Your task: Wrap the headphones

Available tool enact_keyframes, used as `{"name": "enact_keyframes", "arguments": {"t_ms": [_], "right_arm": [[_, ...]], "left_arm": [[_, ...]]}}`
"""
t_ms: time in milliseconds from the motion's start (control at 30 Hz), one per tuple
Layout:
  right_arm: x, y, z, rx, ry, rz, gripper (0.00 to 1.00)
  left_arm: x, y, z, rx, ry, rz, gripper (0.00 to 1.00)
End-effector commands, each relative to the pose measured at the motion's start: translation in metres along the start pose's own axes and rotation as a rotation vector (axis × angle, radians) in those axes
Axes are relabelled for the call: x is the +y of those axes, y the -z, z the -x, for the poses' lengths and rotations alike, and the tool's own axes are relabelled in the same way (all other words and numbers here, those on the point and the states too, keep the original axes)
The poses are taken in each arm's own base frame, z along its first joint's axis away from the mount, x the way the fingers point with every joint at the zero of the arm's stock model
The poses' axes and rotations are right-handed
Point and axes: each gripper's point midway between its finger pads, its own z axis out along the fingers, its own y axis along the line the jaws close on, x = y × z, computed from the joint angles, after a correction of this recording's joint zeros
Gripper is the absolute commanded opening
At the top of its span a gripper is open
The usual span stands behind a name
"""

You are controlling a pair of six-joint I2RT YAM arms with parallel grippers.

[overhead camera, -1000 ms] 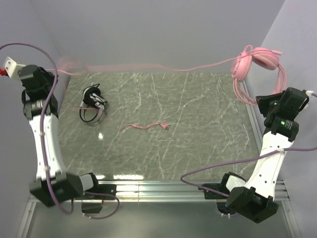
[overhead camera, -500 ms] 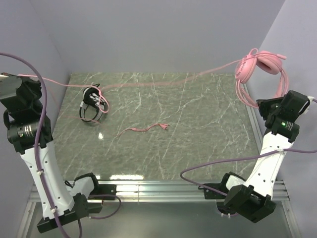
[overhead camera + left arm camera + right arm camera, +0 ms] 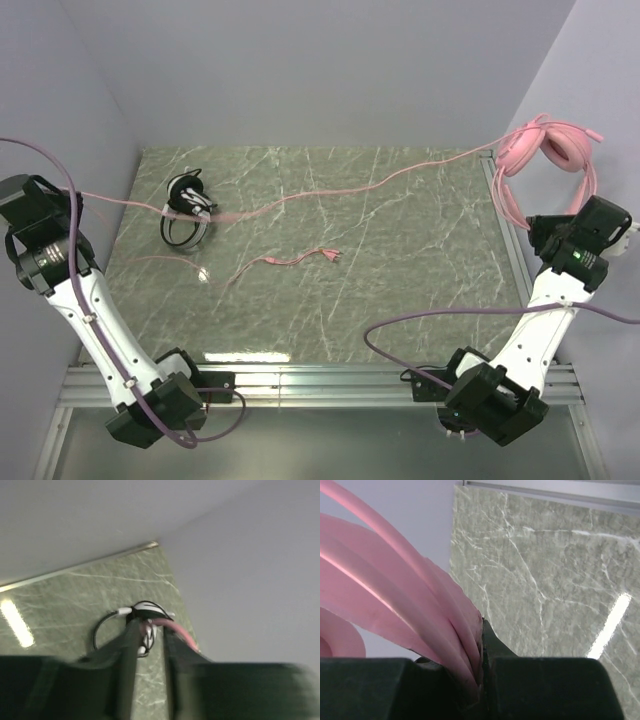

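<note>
Pink over-ear headphones (image 3: 556, 148) hang above the right edge of the green marbled tabletop (image 3: 420, 290); the right fingers (image 3: 545, 685) clamp their broad headband, along it their thin pink cable (image 3: 400, 177) (it stretches leftward); the left fingers (image 3: 127, 655) stand slightly parted, cable across one; the black-and-white headset (image 3: 188, 208) lies far left.

Green marble table (image 3: 400, 280) (white-veined), lavender walls (image 3: 300, 70).

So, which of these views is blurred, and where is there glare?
Left wrist: all smeared, the fingers most, the black-and-white headset soft; a glare streak on the table at left. Right wrist: the pink headband, very close, is soft; table sharp, one glare streak. Top: sharp, small glare spots near the front edge.
</note>
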Motion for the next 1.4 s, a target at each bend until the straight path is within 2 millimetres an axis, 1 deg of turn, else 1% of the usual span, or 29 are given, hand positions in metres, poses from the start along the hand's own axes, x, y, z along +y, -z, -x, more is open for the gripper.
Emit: {"name": "enact_keyframes", "arguments": {"t_ms": [0, 33, 100, 200, 233, 267, 300, 333, 367, 400, 433, 467, 500, 533, 567, 600, 633, 667, 700, 800, 833, 933, 967, 1067, 1100, 1167, 1200, 1267, 1367], "right_arm": [[0.034, 0.016, 0.012, -0.052, -0.011, 0.151, 0.00], [0.037, 0.017, 0.013, -0.059, -0.003, 0.166, 0.00], [0.046, 0.021, 0.011, -0.054, 0.044, 0.217, 0.00], [0.060, 0.031, 0.002, -0.046, 0.120, 0.284, 0.00], [0.070, 0.037, -0.006, -0.031, 0.157, 0.314, 0.00], [0.077, 0.040, -0.013, -0.021, 0.187, 0.333, 0.00], [0.076, 0.038, -0.015, -0.029, 0.211, 0.309, 0.00], [0.087, 0.044, -0.018, -0.031, 0.237, 0.330, 0.00], [0.094, 0.047, -0.038, 0.014, 0.276, 0.351, 0.00], [0.098, 0.046, -0.045, 0.026, 0.305, 0.352, 0.00], [0.105, 0.051, -0.050, 0.029, 0.325, 0.368, 0.00], [0.109, 0.053, -0.066, 0.068, 0.354, 0.384, 0.00], [0.112, 0.056, -0.074, 0.083, 0.375, 0.396, 0.00], [0.117, 0.061, -0.079, 0.086, 0.392, 0.417, 0.00], [0.118, 0.064, -0.085, 0.096, 0.412, 0.428, 0.00], [0.121, 0.071, -0.098, 0.129, 0.438, 0.449, 0.00], [0.122, 0.073, -0.101, 0.128, 0.448, 0.456, 0.00], [0.123, 0.078, -0.108, 0.139, 0.472, 0.469, 0.00], [0.124, 0.084, -0.120, 0.167, 0.495, 0.492, 0.00], [0.123, 0.091, -0.140, 0.212, 0.543, 0.523, 0.00], [0.121, 0.095, -0.152, 0.247, 0.567, 0.540, 0.00], [0.117, 0.101, -0.173, 0.311, 0.639, 0.595, 0.00], [0.116, 0.106, -0.182, 0.355, 0.670, 0.633, 0.00], [0.113, 0.111, -0.193, 0.398, 0.690, 0.678, 0.00], [0.114, 0.111, -0.195, 0.402, 0.689, 0.690, 0.00], [0.113, 0.112, -0.199, 0.411, 0.681, 0.710, 0.00], [0.110, 0.110, -0.203, 0.428, 0.679, 0.712, 0.00], [0.113, 0.111, -0.203, 0.425, 0.677, 0.723, 0.00], [0.118, 0.114, -0.201, 0.423, 0.685, 0.725, 0.00]], "left_arm": [[-0.052, 0.025, 0.007, -0.006, -0.039, -0.285, 0.35], [-0.060, 0.029, 0.007, -0.005, -0.060, -0.329, 0.61], [-0.074, 0.038, -0.005, 0.057, -0.102, -0.434, 0.99], [-0.102, 0.051, -0.025, 0.143, -0.161, -0.584, 0.99], [-0.114, 0.059, -0.044, 0.194, -0.205, -0.633, 0.99], [-0.121, 0.058, -0.058, 0.230, -0.238, -0.650, 0.99], [-0.128, 0.057, -0.059, 0.197, -0.254, -0.622, 0.99], [-0.141, 0.070, -0.083, 0.248, -0.297, -0.674, 0.99], [-0.154, 0.077, -0.088, 0.245, -0.304, -0.734, 0.99], [-0.157, 0.085, -0.110, 0.316, -0.314, -0.806, 0.99], [-0.166, 0.105, -0.126, 0.372, -0.291, -0.889, 0.99], [-0.184, 0.120, -0.125, 0.346, -0.267, -1.010, 0.99], [-0.177, 0.123, -0.149, 0.411, -0.262, -1.042, 0.99], [-0.183, 0.144, -0.167, 0.456, -0.256, -1.115, 0.99], [-0.185, 0.153, -0.175, 0.458, -0.261, -1.151, 0.99], [-0.187, 0.156, -0.184, 0.432, -0.280, -1.181, 0.99], [-0.189, 0.175, -0.201, 0.470, -0.291, -1.232, 0.99], [-0.183, 0.178, -0.219, 0.498, -0.310, -1.243, 0.99], [-0.188, 0.197, -0.226, 0.503, -0.310, -1.327, 0.99], [-0.172, 0.211, -0.257, 0.558, -0.308, -1.407, 0.99], [-0.174, 0.227, -0.259, 0.557, -0.285, -1.489, 0.99], [-0.157, 0.231, -0.290, 0.616, -0.334, -1.481, 0.99], [-0.161, 0.218, -0.290, 0.576, -0.331, -1.401, 0.99], [-0.155, 0.216, -0.304, 0.597, -0.348, -1.335, 0.99], [-0.155, 0.226, -0.309, 0.626, -0.344, -1.343, 0.99], [-0.156, 0.232, -0.320, 0.655, -0.373, -1.333, 0.99], [-0.159, 0.246, -0.326, 0.664, -0.407, -1.376, 0.99], [-0.158, 0.254, -0.331, 0.663, -0.462, -1.399, 0.99], [-0.163, 0.271, -0.322, 0.600, -0.506, -1.529, 0.99]]}}
